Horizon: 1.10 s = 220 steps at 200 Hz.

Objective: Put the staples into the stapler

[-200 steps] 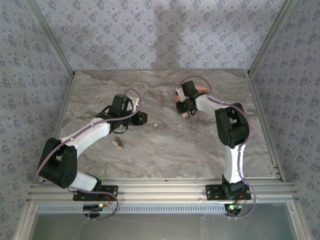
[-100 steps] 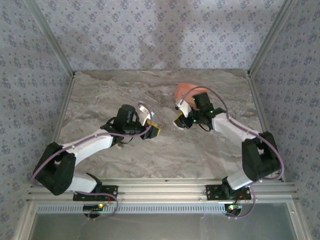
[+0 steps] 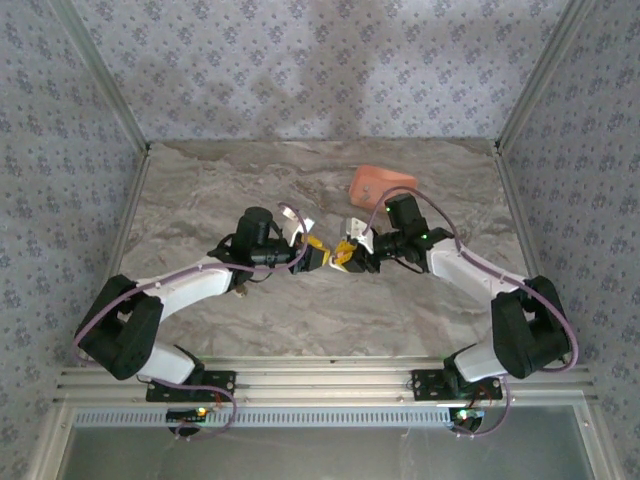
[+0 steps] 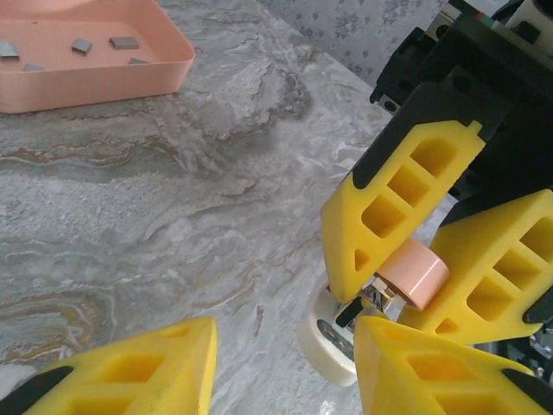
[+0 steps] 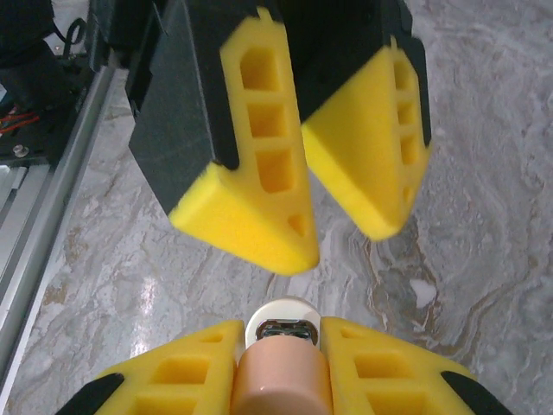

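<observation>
Your left pincer (image 4: 285, 337) stands parted at the bottom edge, with nothing between its yellow pads. Facing it, the right pincer (image 4: 384, 290) clamps the pink-and-white stapler (image 4: 413, 272), its end toward you, above the marble table (image 4: 173, 190). At upper left, the salmon tray (image 4: 95, 82) holds several loose grey staples (image 4: 123, 41).

Walls (image 3: 320, 70): pale grey-blue floral pattern
Table (image 3: 200, 190): grey-beige marbled top
Rails (image 3: 320, 378): aluminium, along near edge
</observation>
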Tool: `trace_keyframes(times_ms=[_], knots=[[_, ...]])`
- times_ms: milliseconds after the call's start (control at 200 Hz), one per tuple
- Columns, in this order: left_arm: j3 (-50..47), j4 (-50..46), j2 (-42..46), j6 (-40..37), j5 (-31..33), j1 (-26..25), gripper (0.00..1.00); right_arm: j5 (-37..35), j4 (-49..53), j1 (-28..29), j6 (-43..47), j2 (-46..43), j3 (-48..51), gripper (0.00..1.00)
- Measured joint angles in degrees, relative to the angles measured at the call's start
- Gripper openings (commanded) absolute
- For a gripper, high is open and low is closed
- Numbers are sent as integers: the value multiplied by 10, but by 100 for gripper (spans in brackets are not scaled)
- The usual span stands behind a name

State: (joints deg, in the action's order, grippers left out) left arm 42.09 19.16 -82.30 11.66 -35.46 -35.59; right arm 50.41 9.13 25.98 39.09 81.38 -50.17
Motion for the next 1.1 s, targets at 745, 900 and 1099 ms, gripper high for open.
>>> trace_keyframes(times_ms=[745,900,1099], knots=[[4,-46,-43,-23,11,1,40,69,-127,-31,-67,-44,42,0],[7,-38,-97,-22,19,-10,41,91,-198,-46,-120,-73,68,0],[12,-15,-110,-21,11,-24,52,90,-221,-64,-147,-76,81,0]])
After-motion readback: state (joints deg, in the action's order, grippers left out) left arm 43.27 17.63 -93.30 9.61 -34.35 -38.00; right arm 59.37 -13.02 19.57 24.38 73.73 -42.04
